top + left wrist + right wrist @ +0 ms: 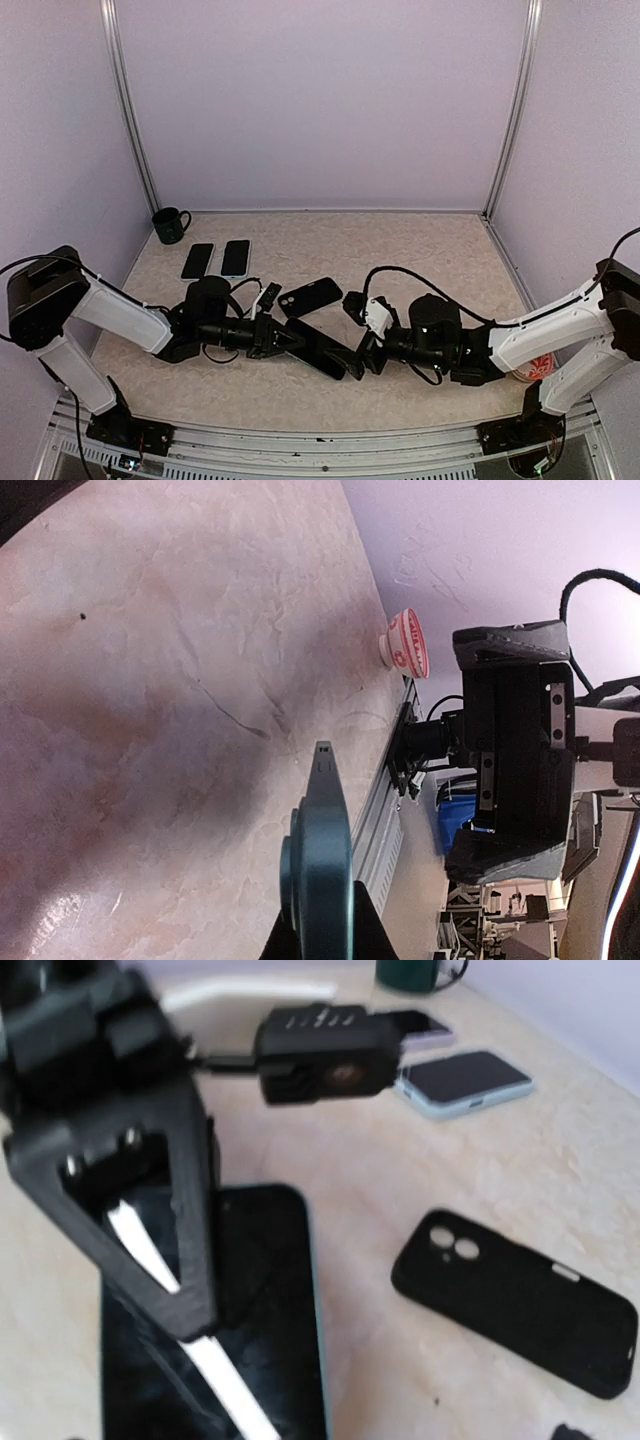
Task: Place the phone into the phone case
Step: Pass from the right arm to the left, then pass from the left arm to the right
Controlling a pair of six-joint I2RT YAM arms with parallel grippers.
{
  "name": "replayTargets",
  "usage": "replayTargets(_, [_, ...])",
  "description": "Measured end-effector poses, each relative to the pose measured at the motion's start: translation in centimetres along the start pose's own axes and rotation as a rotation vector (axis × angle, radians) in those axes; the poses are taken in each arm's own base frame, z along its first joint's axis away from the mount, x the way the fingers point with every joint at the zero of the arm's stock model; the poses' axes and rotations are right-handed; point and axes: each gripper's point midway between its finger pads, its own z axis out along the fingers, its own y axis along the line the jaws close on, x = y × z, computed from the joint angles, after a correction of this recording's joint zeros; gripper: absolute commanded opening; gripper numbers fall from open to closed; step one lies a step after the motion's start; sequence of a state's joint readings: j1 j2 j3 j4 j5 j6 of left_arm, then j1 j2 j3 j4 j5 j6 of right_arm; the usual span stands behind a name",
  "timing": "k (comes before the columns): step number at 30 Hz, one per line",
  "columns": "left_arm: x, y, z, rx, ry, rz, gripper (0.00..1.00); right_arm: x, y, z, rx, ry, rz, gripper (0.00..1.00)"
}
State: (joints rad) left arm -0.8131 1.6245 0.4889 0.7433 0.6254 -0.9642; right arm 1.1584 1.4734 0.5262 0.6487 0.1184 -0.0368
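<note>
A phone with a black screen and teal edges point(325, 352) is held flat, low over the table, between the two arms. My left gripper point(288, 340) is shut on its left end. In the left wrist view the phone point(322, 860) shows edge-on between my fingers point(368, 932). My right gripper point(364, 353) is at the phone's right end and looks open, with one fingertip point(570, 1431) at the frame's bottom edge. In the right wrist view the phone point(265, 1300) fills the lower left. The black phone case point(310, 296) lies camera holes up on the table, just beyond the phone point(520, 1300).
Two other phones point(197, 260) point(236, 258) lie at the back left beside a dark green mug point(170, 224). A red and white round object point(541, 366) sits by the right arm, also in the left wrist view point(408, 643). Walls enclose the table.
</note>
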Motion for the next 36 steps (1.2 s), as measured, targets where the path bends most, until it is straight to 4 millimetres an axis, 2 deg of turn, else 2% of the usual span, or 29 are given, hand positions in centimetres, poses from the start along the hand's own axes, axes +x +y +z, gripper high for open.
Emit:
replayTargets(7, [-2.1,-4.1,-2.2,0.045,-0.111,0.126,0.0,-3.8,-2.9,-2.4,0.017,-0.094,0.188,0.99])
replayTargets(12, [-4.3,-8.0,-5.0,0.088,-0.255,0.238,0.0,-6.3,-3.7,-4.4,-0.051,-0.175,0.317,1.0])
replayTargets(17, [-5.1,-9.2,-6.3,0.103,-0.327,0.269,0.0,-8.0,-3.0,-5.3,-0.163,-0.226,0.438,0.99])
replayTargets(26, [-4.6,-9.3,-7.2,0.13,-0.382,0.286,0.0,-8.9,-1.4,-5.0,-0.314,-0.231,0.618,0.94])
replayTargets(31, [-4.6,-11.1,-7.6,0.177,-0.41,0.33,0.0,-10.2,-1.6,-4.5,-0.365,-0.239,0.711,0.97])
replayTargets(36, [-4.4,-12.4,-7.6,0.213,-0.418,0.368,0.0,-10.6,-1.8,-3.8,-0.388,-0.232,0.778,0.97])
